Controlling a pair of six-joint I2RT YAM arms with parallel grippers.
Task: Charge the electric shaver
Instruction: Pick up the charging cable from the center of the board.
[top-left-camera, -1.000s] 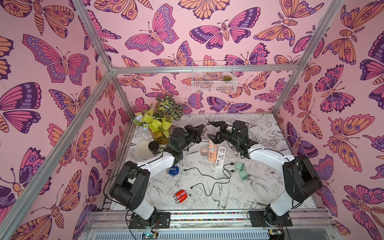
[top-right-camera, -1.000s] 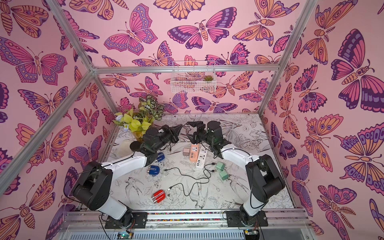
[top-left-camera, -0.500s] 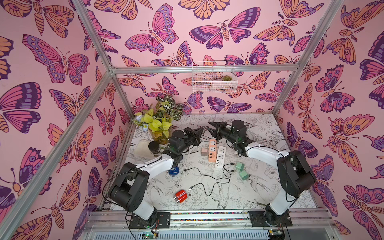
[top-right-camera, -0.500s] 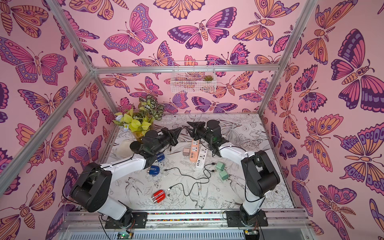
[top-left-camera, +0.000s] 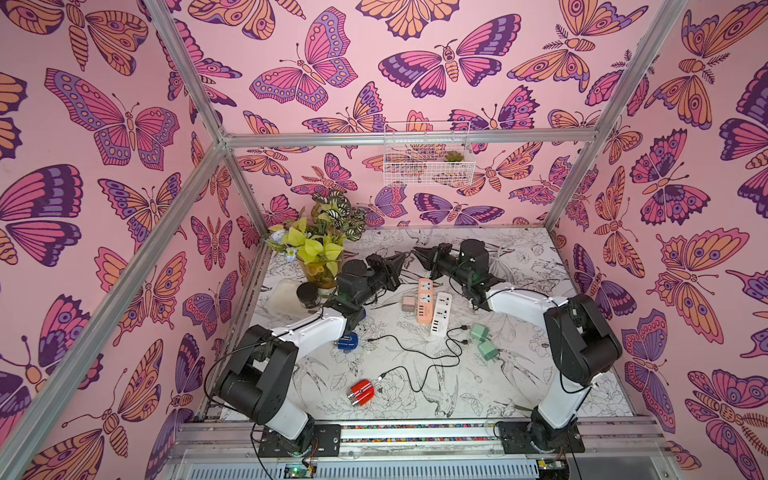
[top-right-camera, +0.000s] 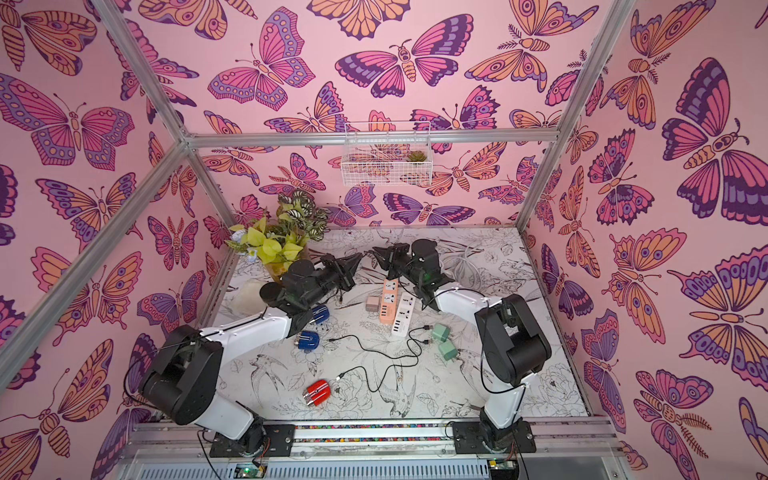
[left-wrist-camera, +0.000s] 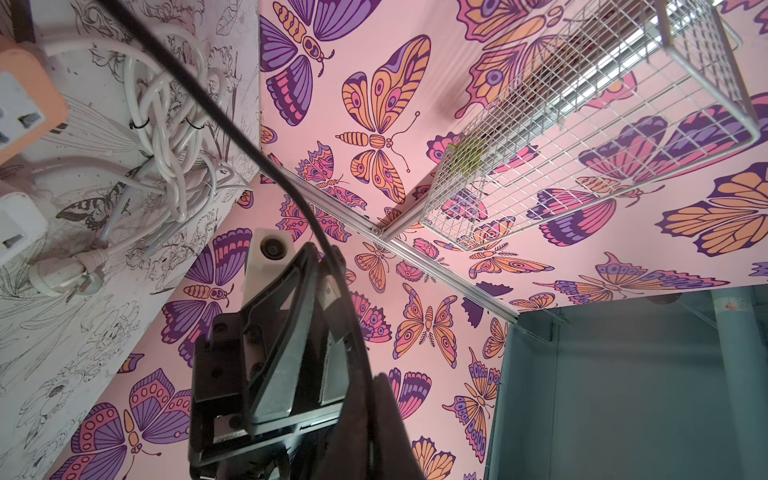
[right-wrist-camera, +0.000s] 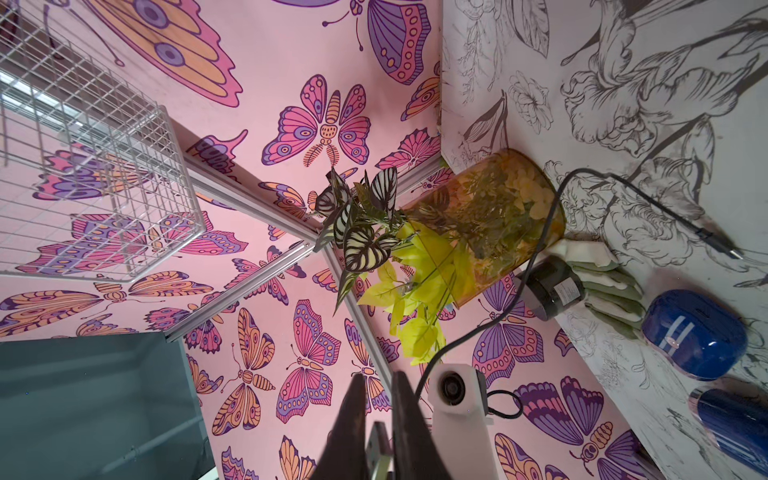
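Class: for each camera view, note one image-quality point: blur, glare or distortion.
In both top views: even light, frame posts splay, wide-angle; left wrist view: near black cable soft, light glares behind wire basket; right wrist view: jaws soft, vase sharp.

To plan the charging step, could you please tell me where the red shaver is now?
In both top views the red shaver lies near the table's front edge, slightly left of centre, a loose black cable's plug just beside it.
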